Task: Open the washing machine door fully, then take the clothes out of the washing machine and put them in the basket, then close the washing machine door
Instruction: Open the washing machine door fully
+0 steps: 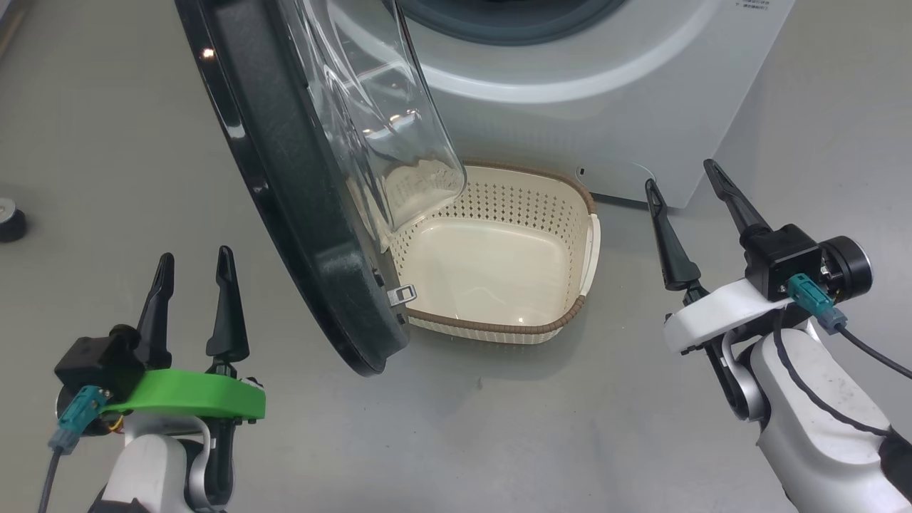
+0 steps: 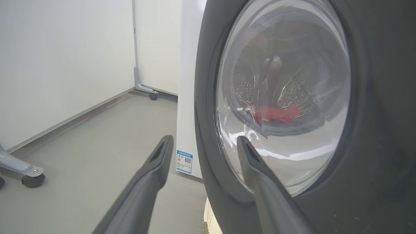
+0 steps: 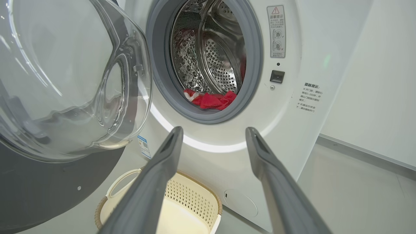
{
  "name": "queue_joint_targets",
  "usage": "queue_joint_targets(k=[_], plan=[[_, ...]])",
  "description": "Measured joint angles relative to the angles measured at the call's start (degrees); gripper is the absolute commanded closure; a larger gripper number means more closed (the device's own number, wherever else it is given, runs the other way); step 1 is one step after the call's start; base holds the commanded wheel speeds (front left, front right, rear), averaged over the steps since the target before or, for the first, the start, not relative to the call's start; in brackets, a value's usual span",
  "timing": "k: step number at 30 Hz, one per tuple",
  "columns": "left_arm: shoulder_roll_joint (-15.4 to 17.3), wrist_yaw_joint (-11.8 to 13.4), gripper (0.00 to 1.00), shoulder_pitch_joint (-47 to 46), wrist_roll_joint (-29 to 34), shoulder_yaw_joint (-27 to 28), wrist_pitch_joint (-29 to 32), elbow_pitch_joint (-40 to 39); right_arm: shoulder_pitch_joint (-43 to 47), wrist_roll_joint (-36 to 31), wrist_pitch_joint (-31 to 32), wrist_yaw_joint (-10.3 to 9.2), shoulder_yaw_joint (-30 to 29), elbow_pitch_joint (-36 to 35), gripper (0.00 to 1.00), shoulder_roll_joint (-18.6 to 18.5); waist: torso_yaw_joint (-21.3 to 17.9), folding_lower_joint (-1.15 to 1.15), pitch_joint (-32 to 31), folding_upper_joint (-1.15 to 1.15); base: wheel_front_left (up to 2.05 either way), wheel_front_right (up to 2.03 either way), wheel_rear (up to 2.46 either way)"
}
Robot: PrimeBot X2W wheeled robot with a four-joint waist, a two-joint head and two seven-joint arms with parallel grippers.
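The washing machine [image 1: 613, 92] stands ahead, white, its door [image 1: 285, 178] swung partly open toward me, black rim and clear bowl window [image 3: 65, 81] over the basket's left side. Red clothes [image 3: 213, 100] lie at the front of the steel drum, also seen through the door glass as clothes [image 2: 276, 113]. The cream basket [image 1: 570, 313] sits empty on the floor before the machine. My left gripper [image 1: 196, 262] is open, left of the door's outer face. My right gripper [image 1: 684, 182] is open, right of the basket, pointing at the drum opening.
Grey floor all around. A dark caster [image 1: 11, 221] sits at the far left. White wall panels and a wheeled stand foot [image 2: 32, 177] lie left of the machine. The door latch [image 1: 401, 293] sticks out near the basket rim.
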Motion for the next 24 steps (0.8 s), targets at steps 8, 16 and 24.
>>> queue_joint_targets(k=[8, 16, 24], plan=[[0.0, 0.0, 0.0, 0.01, 0.0, -0.01, 0.0, -0.02, 0.98, -0.24, 0.0, -0.02, -2.0, 0.04, 0.0, 1.46, -0.08, 0.0, 0.04, 0.0, 0.0, 0.0, 0.0], [0.0, 0.01, 0.0, 0.01, 0.0, -0.16, 0.0, -0.1, 1.99, -0.21, 0.0, -0.09, -4.65, 0.11, 0.0, 2.65, -0.1, 0.0, 0.21, 0.0, 0.0, 0.0, 0.0], [0.0, 0.01, 0.0, 0.01, 0.0, -0.3, 0.0, -0.13, 2.03, -0.21, 0.0, -0.11, -6.5, 0.11, 0.0, 3.52, -0.01, 0.0, 0.3, 0.0, 0.0, 0.0, 0.0]])
